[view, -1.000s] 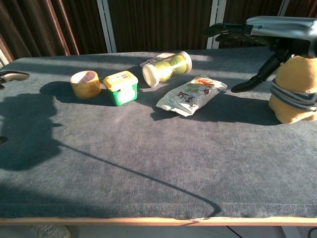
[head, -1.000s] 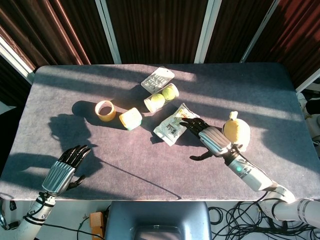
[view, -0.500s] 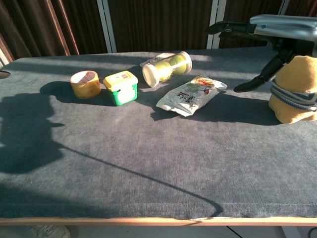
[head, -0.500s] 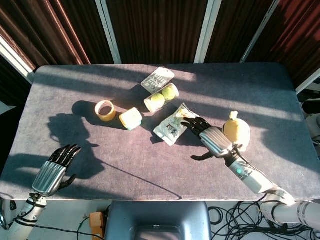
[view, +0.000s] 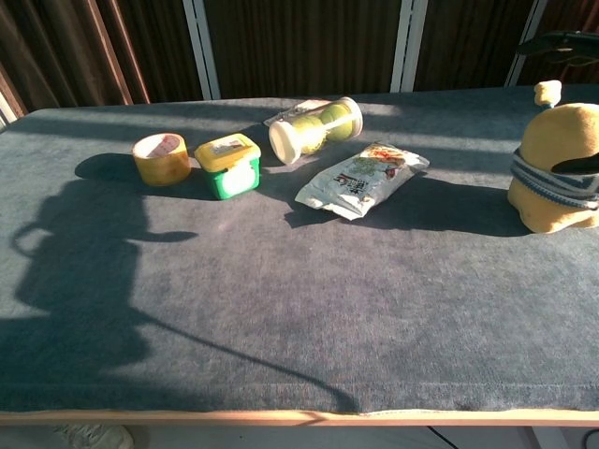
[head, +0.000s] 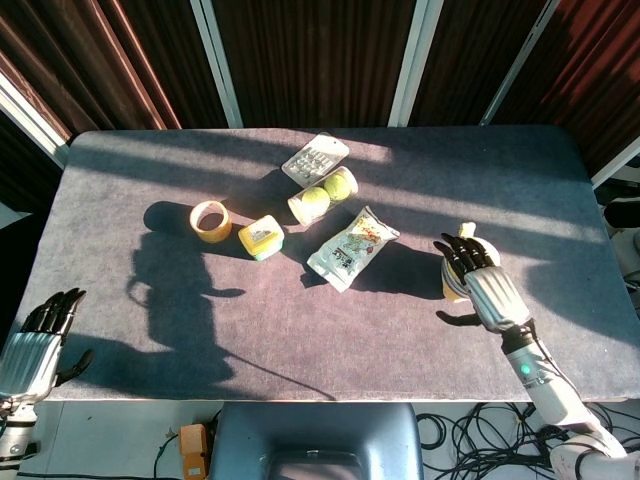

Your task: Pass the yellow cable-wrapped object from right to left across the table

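Note:
The yellow object [view: 554,150], a rounded lump with a grey cable band around its middle, stands at the table's right side. In the head view only its top knob [head: 464,232] and a sliver show, because my right hand [head: 478,285] hovers over it with fingers spread. In the chest view that hand's fingers [view: 564,43] sit above the object and a dark thumb tip lies beside the cable band; I see no grip. My left hand [head: 35,340] hangs past the table's front-left corner, empty, fingers extended.
A snack bag [head: 350,247] lies left of the yellow object. Beyond it are a tube of tennis balls [head: 322,196], a white keypad [head: 315,158], a yellow-lidded green box [head: 261,237] and a tape roll [head: 211,221]. Arm shadows cover the table's left half.
My right hand has moved right, from beside the snack bag to over the yellow object. My left hand has drawn back to the left, off the table's front edge.

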`<state>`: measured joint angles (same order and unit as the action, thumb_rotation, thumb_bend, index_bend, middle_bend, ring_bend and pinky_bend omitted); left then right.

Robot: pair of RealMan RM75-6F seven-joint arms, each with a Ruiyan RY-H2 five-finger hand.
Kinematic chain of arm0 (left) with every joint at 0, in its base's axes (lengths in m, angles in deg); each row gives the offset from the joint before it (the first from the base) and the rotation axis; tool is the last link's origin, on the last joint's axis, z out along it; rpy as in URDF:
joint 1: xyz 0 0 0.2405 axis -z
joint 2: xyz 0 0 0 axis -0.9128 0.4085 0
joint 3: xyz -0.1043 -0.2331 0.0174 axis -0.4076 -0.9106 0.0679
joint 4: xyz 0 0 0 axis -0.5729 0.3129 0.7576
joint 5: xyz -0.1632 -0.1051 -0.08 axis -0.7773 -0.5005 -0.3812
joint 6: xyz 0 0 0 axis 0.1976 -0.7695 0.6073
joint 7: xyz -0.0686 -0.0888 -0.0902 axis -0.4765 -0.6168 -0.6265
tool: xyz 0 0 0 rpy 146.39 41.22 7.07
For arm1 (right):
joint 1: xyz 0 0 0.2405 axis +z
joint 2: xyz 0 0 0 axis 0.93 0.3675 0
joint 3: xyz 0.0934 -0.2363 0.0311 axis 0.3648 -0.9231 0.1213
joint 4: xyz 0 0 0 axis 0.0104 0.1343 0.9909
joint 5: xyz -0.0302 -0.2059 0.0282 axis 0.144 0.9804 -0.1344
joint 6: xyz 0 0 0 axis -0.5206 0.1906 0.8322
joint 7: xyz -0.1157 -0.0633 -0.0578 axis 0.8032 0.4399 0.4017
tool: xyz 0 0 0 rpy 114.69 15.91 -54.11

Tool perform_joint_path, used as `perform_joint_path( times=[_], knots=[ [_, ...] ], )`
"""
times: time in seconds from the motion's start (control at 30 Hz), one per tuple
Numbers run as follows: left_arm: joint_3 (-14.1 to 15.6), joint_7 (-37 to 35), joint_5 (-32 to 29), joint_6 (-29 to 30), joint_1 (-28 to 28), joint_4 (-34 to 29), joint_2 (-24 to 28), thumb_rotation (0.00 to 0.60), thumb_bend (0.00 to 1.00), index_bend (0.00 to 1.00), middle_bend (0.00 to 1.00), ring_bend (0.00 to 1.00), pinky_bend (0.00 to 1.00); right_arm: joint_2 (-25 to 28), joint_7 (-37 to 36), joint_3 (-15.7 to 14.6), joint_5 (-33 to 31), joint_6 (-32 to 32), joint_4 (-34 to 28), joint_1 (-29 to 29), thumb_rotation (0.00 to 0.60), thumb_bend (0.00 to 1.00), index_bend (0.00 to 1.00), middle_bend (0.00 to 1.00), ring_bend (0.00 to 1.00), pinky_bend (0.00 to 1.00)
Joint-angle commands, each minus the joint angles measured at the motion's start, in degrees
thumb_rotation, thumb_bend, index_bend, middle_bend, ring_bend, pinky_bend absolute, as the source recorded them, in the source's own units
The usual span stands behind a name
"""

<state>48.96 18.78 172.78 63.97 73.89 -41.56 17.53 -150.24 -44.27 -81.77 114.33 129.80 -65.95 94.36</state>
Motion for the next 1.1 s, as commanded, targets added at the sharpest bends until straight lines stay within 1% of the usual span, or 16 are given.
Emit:
perform_joint_path(
  times=[0.03,0.2,0.33,0.43,0.67,0.77,0.87,0.97,1.1],
  knots=[
    [0.0,-1.4,-0.2,1.7,-1.3,-0.8,1.1,0.600,0.26,0.00,0.09,0.08,0.21,-0.2,-0.3,-1.1,-0.3,3.1,1.5,-2.8,0.600,0.00,0.00,0.00,0.00,0.00],
    [0.5,-3.1,0.6,1.9,-1.8,-0.9,1.9,0.600,0.27,0.00,0.09,0.08,0.21,-2.7,-1.5,-0.4,-1.2,5.8,5.8,-4.9,0.600,0.00,0.00,0.00,0.00,0.00],
    [0.5,-2.3,0.5,1.0,-1.8,-1.3,2.1,0.600,0.26,0.00,0.09,0.08,0.21,-4.9,-2.6,0.8,-3.3,5.9,9.3,-5.5,0.600,0.00,0.00,0.00,0.00,0.00],
    [0.5,-2.0,0.9,1.3,-1.9,-1.5,2.1,0.600,0.26,0.00,0.09,0.08,0.21,-5.9,-4.8,1.7,-5.5,3.2,11.4,-5.0,0.600,0.00,0.00,0.00,0.00,0.00],
    [0.6,-2.0,1.4,1.6,-2.2,-1.5,2.2,0.600,0.26,0.00,0.10,0.08,0.21,-9.5,-10.2,4.8,-11.3,-6.2,18.7,-1.7,0.600,0.00,0.00,0.00,0.00,0.00],
    [0.6,-1.7,1.5,1.5,-2.3,-1.6,2.1,0.600,0.26,0.00,0.10,0.08,0.21,-10.4,-13.4,5.4,-11.8,-10.7,21.0,0.1,0.600,0.00,0.00,0.00,0.00,0.00],
    [0.6,-1.4,1.7,1.4,-2.3,-1.7,2.0,0.600,0.26,0.00,0.10,0.08,0.21,-10.5,-17.5,5.5,-10.9,-14.8,21.9,1.8,0.600,0.00,0.00,0.00,0.00,0.00],
    [0.6,-1.2,1.9,1.3,-2.4,-1.7,2.0,0.600,0.26,0.00,0.10,0.08,0.21,-11.4,-18.8,5.6,-9.9,-16.3,23.3,3.0,0.600,0.00,0.00,0.00,0.00,0.00],
    [0.6,-1.2,1.8,1.3,-2.5,-1.8,2.1,0.600,0.26,0.00,0.10,0.08,0.21,-13.6,-17.2,6.0,-10.2,-15.9,25.4,3.7,0.600,0.00,0.00,0.00,0.00,0.01]
  ],
)
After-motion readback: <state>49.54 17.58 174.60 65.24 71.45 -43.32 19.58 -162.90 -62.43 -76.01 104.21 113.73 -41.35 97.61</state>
